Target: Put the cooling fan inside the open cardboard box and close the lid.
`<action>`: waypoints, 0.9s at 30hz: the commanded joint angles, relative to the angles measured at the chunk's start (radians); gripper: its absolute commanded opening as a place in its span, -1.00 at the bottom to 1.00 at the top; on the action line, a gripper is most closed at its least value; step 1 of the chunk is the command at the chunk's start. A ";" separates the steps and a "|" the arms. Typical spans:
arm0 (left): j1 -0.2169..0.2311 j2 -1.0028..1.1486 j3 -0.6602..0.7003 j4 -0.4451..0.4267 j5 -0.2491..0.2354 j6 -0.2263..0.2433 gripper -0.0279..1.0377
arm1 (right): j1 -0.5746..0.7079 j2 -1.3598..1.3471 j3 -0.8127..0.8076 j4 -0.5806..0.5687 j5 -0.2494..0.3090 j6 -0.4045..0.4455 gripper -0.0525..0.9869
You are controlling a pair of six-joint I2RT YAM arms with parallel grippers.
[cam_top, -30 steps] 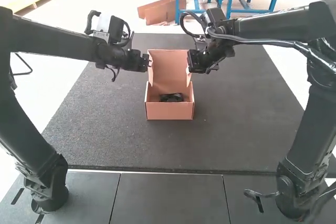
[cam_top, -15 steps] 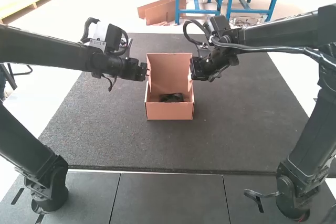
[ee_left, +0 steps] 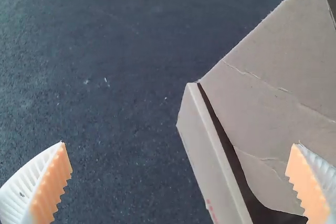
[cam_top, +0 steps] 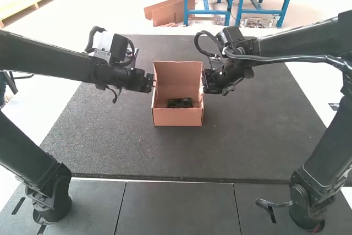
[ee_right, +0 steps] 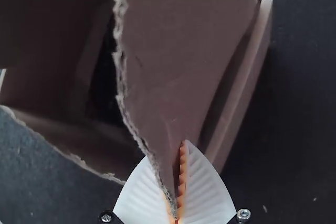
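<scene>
High view, fan (cam_top: 179, 102) in box (cam_top: 177, 116), right jaws pinching flap (ee_right: 178, 77), left jaws spread.

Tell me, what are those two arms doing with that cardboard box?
Two robot arms are packing a cooling fan into a cardboard box on a black mat. The fan already lies inside the box. The lid stands upright at the back, not yet closed. The right gripper is shut on the lid's right edge, while the left gripper is open beside its left edge.
</scene>
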 commanded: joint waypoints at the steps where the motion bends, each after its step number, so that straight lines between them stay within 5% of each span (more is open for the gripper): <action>1: -0.009 -0.042 -0.012 0.010 -0.005 -0.002 0.87 | 0.029 -0.029 -0.024 -0.007 -0.039 -0.001 -0.92; 5: -0.006 -0.062 -0.021 -0.004 -0.007 0.000 0.87 | 0.032 -0.029 -0.024 -0.003 -0.025 0.013 -0.88; 9: -0.005 -0.097 -0.026 -0.053 -0.014 0.001 0.87 | 0.027 -0.033 0.000 -0.003 -0.017 0.031 -0.05; 13: 0.006 -0.136 -0.024 -0.098 -0.093 0.041 0.87 | 0.024 -0.047 0.031 -0.018 -0.016 0.034 0.80; 17: 0.043 -0.166 -0.009 -0.082 -0.174 0.073 0.87 | 0.010 -0.078 0.077 -0.093 -0.054 0.023 0.86; 21: 0.073 -0.165 0.034 -0.023 -0.205 0.093 0.87 | -0.036 -0.156 0.095 -0.128 -0.079 0.017 0.85; 27: 0.070 -0.071 0.132 0.040 -0.234 0.118 0.87 | -0.089 -0.287 0.082 -0.136 0.061 -0.046 0.85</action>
